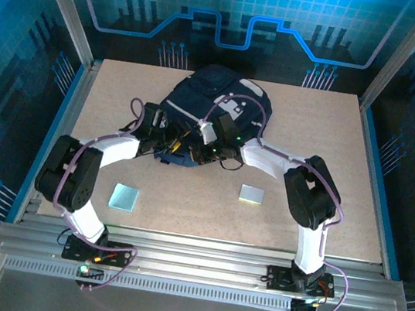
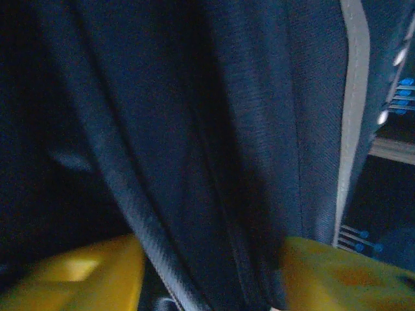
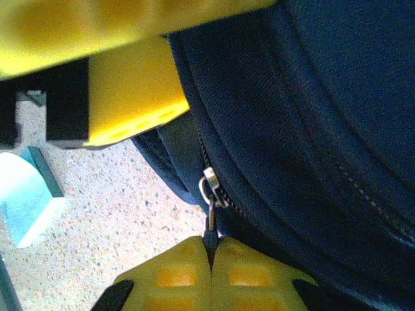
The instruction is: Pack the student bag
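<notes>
Student bag [image 1: 217, 104], navy: lying directly ahead of both grippers, a slack fold running between the fingers [image 2: 71, 275] of the left gripper [image 2: 207, 285]. They are still closing on it, not clamping it yet, so the bag is risking being dragged. Right gripper [image 3: 211, 254]: clenching the zipper pull [image 3: 210, 223] by its very tip, which is liable to slip free. Fabric is hiding the bag's opening and contents.
</notes>
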